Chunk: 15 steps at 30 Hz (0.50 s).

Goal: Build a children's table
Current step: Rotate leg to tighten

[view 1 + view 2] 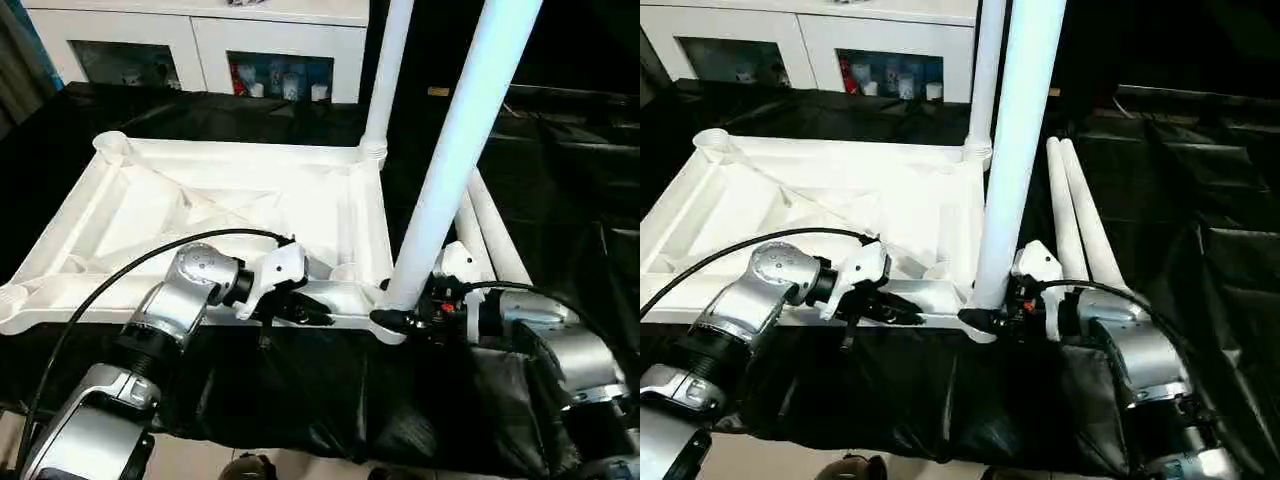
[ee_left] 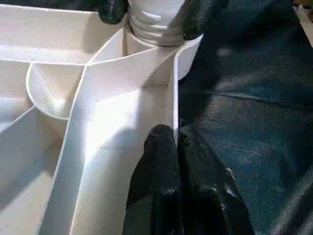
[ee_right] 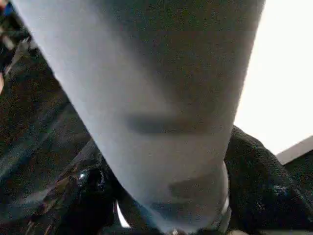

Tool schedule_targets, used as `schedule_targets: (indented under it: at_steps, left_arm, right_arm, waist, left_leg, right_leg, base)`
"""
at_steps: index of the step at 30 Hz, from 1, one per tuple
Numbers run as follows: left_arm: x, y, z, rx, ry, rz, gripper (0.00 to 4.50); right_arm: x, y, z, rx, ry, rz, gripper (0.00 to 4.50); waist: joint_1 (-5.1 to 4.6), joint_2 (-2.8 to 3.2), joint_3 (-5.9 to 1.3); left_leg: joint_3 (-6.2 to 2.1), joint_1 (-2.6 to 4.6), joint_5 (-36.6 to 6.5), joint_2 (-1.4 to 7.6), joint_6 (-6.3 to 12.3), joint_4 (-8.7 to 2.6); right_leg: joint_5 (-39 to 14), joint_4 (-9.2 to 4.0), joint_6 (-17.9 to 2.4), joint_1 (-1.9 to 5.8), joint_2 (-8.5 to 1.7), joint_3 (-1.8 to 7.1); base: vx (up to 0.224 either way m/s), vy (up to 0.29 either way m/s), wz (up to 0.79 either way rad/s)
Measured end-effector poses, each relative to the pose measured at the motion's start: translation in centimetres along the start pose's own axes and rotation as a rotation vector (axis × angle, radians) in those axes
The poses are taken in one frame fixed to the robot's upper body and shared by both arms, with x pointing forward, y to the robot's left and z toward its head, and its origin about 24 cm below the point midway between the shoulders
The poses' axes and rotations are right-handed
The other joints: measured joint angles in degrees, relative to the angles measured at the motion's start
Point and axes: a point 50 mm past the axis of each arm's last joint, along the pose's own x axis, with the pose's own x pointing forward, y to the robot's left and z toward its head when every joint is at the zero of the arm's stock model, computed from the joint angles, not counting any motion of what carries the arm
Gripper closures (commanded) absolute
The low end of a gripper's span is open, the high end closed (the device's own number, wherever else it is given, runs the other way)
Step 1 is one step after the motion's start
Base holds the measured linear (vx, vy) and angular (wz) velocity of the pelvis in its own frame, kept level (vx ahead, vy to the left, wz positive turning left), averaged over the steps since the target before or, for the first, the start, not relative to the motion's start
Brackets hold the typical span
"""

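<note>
1. The right hand (image 1: 392, 318) has its two black, textured fingers set on either side of the foot of a smooth white tubular leg (image 1: 455, 150), gripping it where it meets the near right corner socket of the tabletop (image 1: 200, 200).
2. That leg stands nearly upright, leaning slightly to the right as it rises; the left wrist view shows a ridged collar at its base.
3. The left hand (image 1: 318, 316) has its black fingers pressed together on the thin raised rim at the tabletop's near edge, just left of that corner.
4. The tabletop is white moulded plastic, square, lying underside up: straight ribs cross it diagonally and round sockets sit at its corners.
5. A second leg (image 1: 385, 75) stands upright in the far right socket.
6. Two more legs (image 1: 1080, 215) lie side by side on the surface, just right of the tabletop.
7. The surface is draped in wrinkled, glossy black sheeting (image 1: 300, 390).
8. A white cabinet (image 1: 200, 40) with glass-fronted compartments stands beyond the far edge.
</note>
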Motion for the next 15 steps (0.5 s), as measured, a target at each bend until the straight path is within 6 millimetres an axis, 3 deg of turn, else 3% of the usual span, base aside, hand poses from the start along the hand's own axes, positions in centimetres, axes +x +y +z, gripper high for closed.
schedule_targets:
  at_steps: [4,11,15]
  left_arm:
    - [0.4,0.6,0.1,-0.038,-0.004,0.127,4.5]
    - [3.1,0.6,1.2,-0.141,-0.048,0.372,4.5]
    - [4.2,0.6,1.9,-0.184,-0.058,0.438,4.5]
  right_arm:
    - [1.4,-0.8,-0.1,0.074,-0.094,-0.206,1.89]
    - [4.0,-2.6,0.6,0.184,-0.189,-0.615,1.9]
    - [4.7,-3.0,1.0,0.216,-0.21,-0.734,1.91]
  waist:
    - [-0.73,0.0,0.03]
    - [-2.49,0.06,-0.01]
    - [-2.63,0.12,-0.04]
  left_leg:
    - [0.0,0.05,0.01,-0.01,-0.03,0.0]
    - [0.0,0.12,0.02,-0.08,-0.05,0.05]
    - [0.0,0.15,0.03,-0.1,-0.05,-0.05]
  right_leg:
    - [0.02,-0.05,-0.03,-0.03,0.0,0.01]
    - [-0.07,-0.21,0.12,0.0,-0.04,0.07]
    - [-0.08,-0.2,0.14,0.0,-0.04,0.07]
  base:
    - [0.0,0.0,0.0]
    - [0.0,0.0,0.0]
    - [0.0,0.0,0.0]
